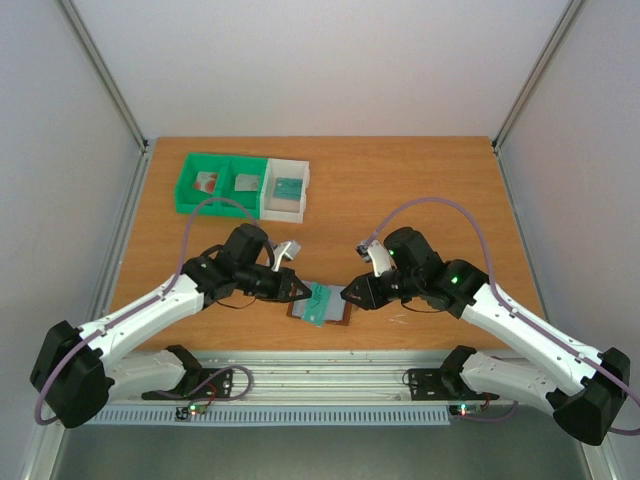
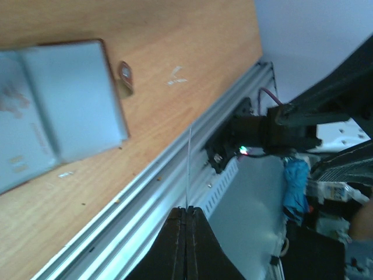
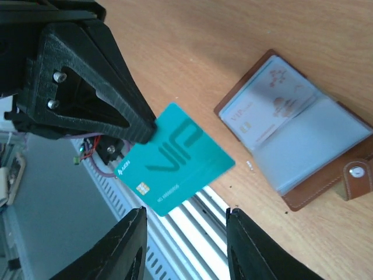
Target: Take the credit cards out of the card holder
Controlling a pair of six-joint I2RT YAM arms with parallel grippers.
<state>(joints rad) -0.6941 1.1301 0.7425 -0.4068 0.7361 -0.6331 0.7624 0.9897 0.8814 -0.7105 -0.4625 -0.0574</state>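
Here, left gripper [image 3: 148, 125] pinches a thin teal card [image 3: 175, 157]; right gripper [image 3: 185, 211] sits open, empty, near the leathery brown wallet [image 3: 303, 146].

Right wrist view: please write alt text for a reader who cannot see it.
A teal card marked VIP is pinched at one corner by the shut left gripper, in front of the open right gripper. The brown card holder lies open on the wooden table.
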